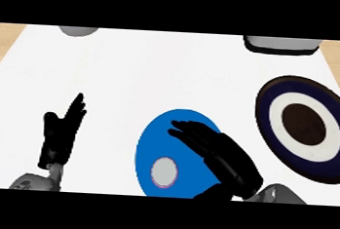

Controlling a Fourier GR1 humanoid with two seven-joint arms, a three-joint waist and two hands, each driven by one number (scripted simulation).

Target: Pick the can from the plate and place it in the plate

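Can [164,172] stands on the blue plate [157,135], toward its near-left part; only the grey round top with a thin pinkish rim shows. Right hand [225,158] hovers over the same plate, just right of the can and apart from it, fingers straight and close together, pointing up-left, holding nothing. Left hand [63,130] shows at the view's left, well apart from the plate, fingers up and relaxed, resting.

Desk [168,72] is white; strips of wood-toned floor [4,37] run along both sides. Dark plate [302,127] with white ring and dark centre lies at right, well apart from the can.

Grey object [78,30] at top left and a grey-and-black object [281,44] at top right are cut off; cannot identify either. Can's side hidden from this angle
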